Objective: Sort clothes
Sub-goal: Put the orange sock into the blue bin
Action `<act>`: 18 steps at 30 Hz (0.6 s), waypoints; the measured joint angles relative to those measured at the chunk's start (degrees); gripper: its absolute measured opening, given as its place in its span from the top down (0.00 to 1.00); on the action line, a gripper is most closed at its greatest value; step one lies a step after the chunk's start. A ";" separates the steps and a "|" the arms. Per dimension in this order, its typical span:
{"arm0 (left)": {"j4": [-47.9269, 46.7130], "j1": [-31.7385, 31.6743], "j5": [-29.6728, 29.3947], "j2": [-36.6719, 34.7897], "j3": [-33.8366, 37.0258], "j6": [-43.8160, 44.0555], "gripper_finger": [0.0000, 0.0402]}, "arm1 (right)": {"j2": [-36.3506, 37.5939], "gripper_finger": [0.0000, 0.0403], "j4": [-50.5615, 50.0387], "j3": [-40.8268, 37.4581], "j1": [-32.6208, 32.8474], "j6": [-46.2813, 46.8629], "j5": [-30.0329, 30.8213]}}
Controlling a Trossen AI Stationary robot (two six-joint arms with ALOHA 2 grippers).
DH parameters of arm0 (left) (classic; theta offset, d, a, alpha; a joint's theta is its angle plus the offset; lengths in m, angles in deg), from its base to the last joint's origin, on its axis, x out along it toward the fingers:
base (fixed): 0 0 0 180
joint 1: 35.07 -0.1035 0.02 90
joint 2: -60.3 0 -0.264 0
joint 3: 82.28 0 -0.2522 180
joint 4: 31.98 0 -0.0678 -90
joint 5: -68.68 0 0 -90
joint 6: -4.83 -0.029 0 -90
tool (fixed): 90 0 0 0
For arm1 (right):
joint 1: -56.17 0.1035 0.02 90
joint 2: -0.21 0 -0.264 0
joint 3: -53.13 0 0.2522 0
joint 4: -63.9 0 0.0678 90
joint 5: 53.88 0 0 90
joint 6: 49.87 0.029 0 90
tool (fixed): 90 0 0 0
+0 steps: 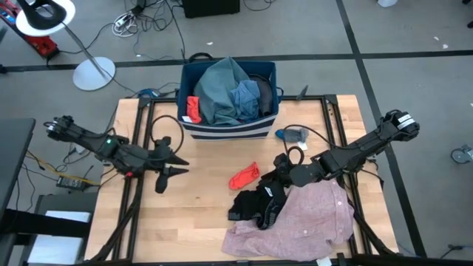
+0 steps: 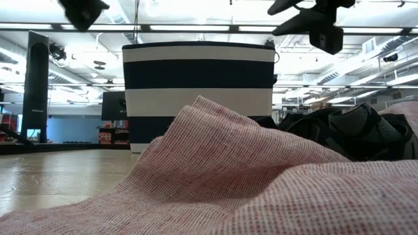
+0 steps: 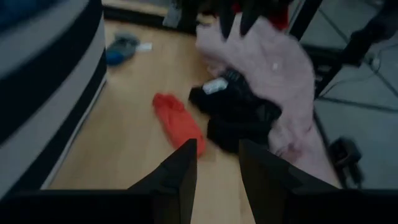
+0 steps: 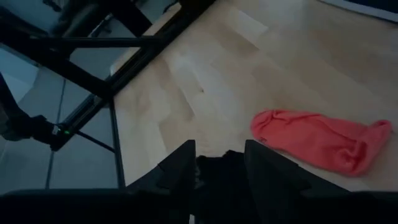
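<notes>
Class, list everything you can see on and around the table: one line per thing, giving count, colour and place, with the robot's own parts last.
Striped bin: one, dark blue with white stripes, at the table's far edge, middle.
Clothes in the bin: several, teal-grey, blue, one red piece at its left side.
Red piece: one, on the table centre.
Black garment: one, beside the red piece, partly on the pink shirt.
Pink shirt: one, at the table's near right.
Small blue piece: one, just right of the bin.
Table: one, light wood.
White lamp: one, on the floor, far left.
Left claw: open, over bare table, left of centre.
Right claw: open, over the black garment.
</notes>
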 joint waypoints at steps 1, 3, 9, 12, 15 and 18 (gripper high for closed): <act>-0.14 0.19 -0.03 -1.16 1.66 0.01 0.69 | 0.00 0.66 -0.14 0.00 0.00 -0.31 0.00; 0.68 0.22 -0.04 -2.95 5.07 0.04 0.69 | 0.00 0.66 -0.21 0.00 -0.01 -1.54 -0.02; 5.34 0.22 -0.02 -4.89 14.00 3.16 0.69 | 0.00 0.66 -0.14 0.00 -2.36 -4.35 -0.02; 11.38 0.22 0.02 -4.69 17.04 3.48 0.69 | 0.00 0.66 -0.77 0.00 -4.89 -5.54 -0.27; 13.84 0.22 0.04 -4.63 18.79 3.49 0.69 | 0.00 0.66 -1.11 0.00 -7.98 -8.10 -2.72; 16.47 0.20 0.04 -4.67 18.92 3.50 0.69 | 0.00 0.66 -0.94 0.00 -10.89 -11.17 -6.95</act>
